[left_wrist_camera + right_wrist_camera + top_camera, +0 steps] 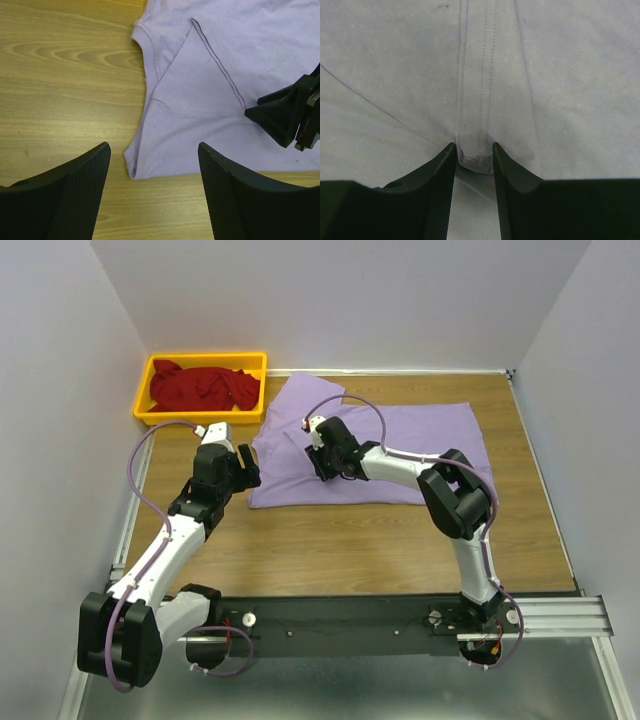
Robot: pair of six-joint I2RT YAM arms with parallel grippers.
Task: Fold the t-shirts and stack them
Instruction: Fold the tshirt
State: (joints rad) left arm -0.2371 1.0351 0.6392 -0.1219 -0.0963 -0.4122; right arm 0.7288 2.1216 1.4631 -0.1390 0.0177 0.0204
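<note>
A lavender t-shirt (410,445) lies spread on the wooden table, partly folded. My right gripper (318,458) is down on its left part, and in the right wrist view the gripper (474,147) is part open around a bunched, stitched hem of the shirt (555,75). My left gripper (243,468) is open and empty just left of the shirt. In the left wrist view the gripper (154,147) hovers over the shirt's near left corner (137,165), with the right gripper's fingers (277,117) at the right. A red t-shirt (205,387) lies crumpled in the yellow bin (146,412).
The yellow bin stands at the table's back left corner. White walls close in the left, back and right sides. Bare wood (360,545) lies between the shirt and the arm bases.
</note>
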